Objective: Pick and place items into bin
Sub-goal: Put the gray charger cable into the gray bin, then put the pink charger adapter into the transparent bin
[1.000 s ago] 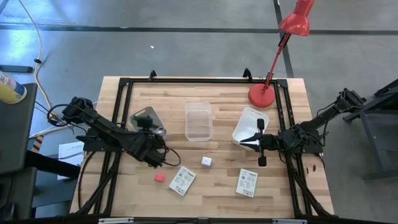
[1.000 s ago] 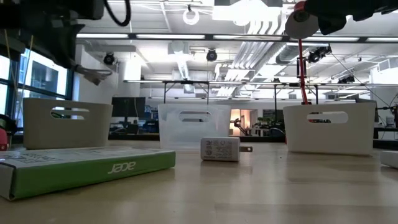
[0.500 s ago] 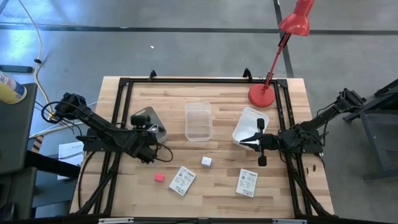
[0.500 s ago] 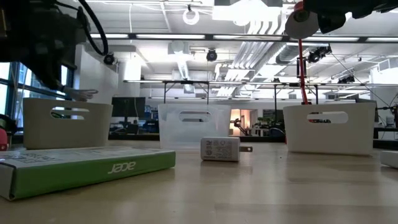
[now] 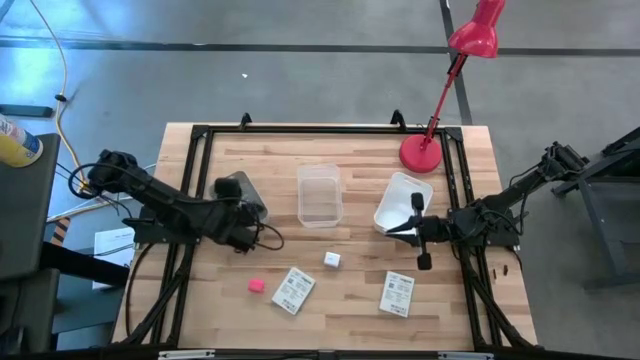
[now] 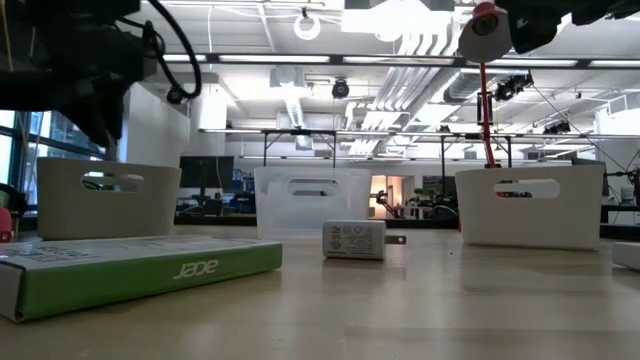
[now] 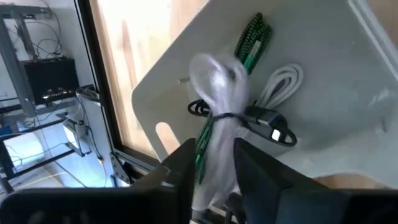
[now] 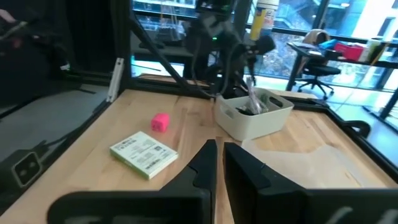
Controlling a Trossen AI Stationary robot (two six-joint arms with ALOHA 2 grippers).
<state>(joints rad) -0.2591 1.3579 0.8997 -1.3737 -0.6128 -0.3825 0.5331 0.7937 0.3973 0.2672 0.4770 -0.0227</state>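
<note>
My left gripper (image 7: 214, 154) hangs over the grey-white left bin (image 7: 323, 93) and is letting go of a whitish cable bundle (image 7: 217, 81) tied with a dark band. A green-and-black braided cable, a white cable (image 7: 280, 81) and a dark cable (image 7: 270, 121) lie in that bin. The pink cube (image 5: 257, 286), the white cube (image 5: 332, 259) and two flat packets (image 5: 294, 290) (image 5: 397, 293) lie on the table. My right gripper (image 5: 394, 228) waits shut and empty by the white right bin (image 5: 402, 200). My left gripper is letting go of the bundle's upper end (image 7: 214, 140) between its two fingers (image 7: 249, 165). The fingers slant down from above the bin. The bundle hangs below them (image 8: 251, 93), with its looped end over the inside of the bin.
A clear bin (image 5: 320, 195) stands mid-table between the two others. A red lamp (image 5: 425, 150) stands at the far right. A black frame (image 5: 200, 130) runs round the tabletop.
My left gripper has sunk toward the left bin and shifted a little toward the table's far edge, carrying the bundle with it. The bundle hangs lower over the bin than before.
</note>
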